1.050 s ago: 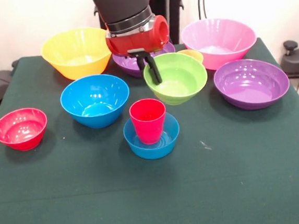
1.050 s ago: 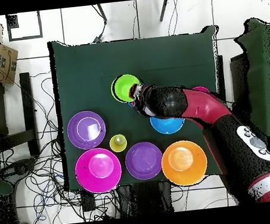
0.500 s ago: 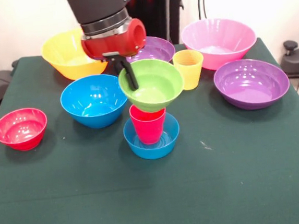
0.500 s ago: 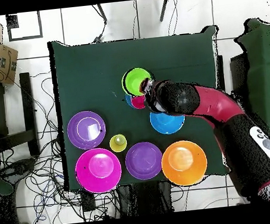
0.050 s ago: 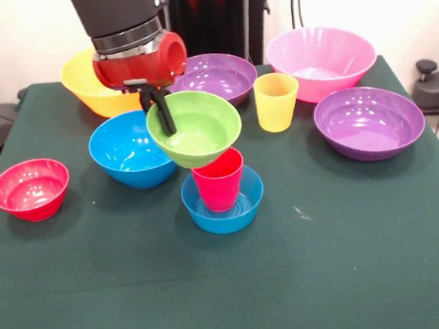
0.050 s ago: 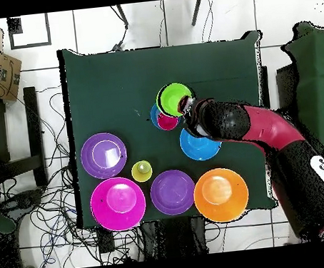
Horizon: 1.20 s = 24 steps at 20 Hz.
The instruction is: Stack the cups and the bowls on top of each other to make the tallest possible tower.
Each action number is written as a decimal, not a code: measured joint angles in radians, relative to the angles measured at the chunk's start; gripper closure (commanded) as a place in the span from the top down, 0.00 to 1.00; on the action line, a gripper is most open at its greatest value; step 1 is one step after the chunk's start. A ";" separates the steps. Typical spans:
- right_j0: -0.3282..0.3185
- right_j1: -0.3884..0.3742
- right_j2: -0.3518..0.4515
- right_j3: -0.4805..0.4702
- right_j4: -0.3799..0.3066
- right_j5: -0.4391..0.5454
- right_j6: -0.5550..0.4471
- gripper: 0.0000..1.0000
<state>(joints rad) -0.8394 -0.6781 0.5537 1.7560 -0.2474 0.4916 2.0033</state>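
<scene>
Green bowl [image 5: 194, 127] rim pinched by hand [image 5: 159, 112], seemingly overlapping red cup [image 5: 219, 181].

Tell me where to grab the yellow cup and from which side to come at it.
Take the yellow cup by its rim, coming straight down from above, one finger inside and one outside. It stands upright with its mouth open, and bowls crowd it: the purple bowl on one side, the pink bowl behind, so a sideways approach looks tight. The claw now holds the green bowl that same way.

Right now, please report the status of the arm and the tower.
Gripper shut on lime green bowl, held tilted, off-centre over red cup. Cup stands in small blue bowl. Medium blue bowl close beside.
</scene>
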 measured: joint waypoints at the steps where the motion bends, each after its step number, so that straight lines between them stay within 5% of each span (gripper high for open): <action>1: -0.003 0.001 0.000 0.000 -0.005 0.000 0.000 0.00; 24: -0.022 0.022 0.008 0.023 -0.023 0.000 0.000 0.00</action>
<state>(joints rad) -0.8618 -0.6566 0.5614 1.7791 -0.2702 0.4916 2.0033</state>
